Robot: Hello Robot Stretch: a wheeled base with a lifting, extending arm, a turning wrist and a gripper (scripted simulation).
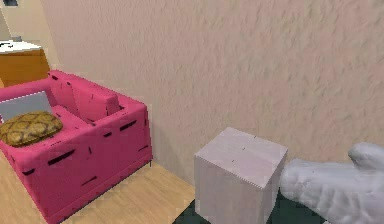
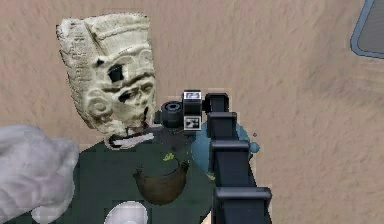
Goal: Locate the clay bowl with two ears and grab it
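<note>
Arm: in the arm side view you see the arm (image 2: 236, 175) as a dark square bar rising from the bottom edge just right of the middle, ending at two small white marker squares (image 2: 191, 97).
Gripper: the dark body of the gripper (image 2: 118, 141) sits left of those squares. Its thin fingers (image 2: 138, 137) reach left, in front of the lower edge of a carved head.
Finger state: you cannot tell it from these pictures, nor whether the fingers hold anything, because the carved head stands right behind them.
Clay bowl: the brown clay bowl (image 2: 165, 185) rests on the dark green table (image 2: 105, 185), below the gripper in the picture and just left of the arm. Its ears are too small to make out. You cannot tell whether the gripper is over it or beside it.
Carved head: the cream carved head (image 2: 105, 70) stands upright toward the far side of the table, before the beige wall (image 2: 290, 90).
Other table items: a white lumpy shape (image 2: 35, 175) at the left edge, a white round thing (image 2: 127, 214) at the bottom edge, and a pale teal thing (image 2: 252, 150) partly hidden behind the arm.
Forward view: a pink sofa (image 1: 95, 150) on the left carries a tan cushion (image 1: 30, 128), with an orange cabinet (image 1: 22, 65) beyond it. A white box (image 1: 238, 175) stands near the wall at lower centre.
</note>
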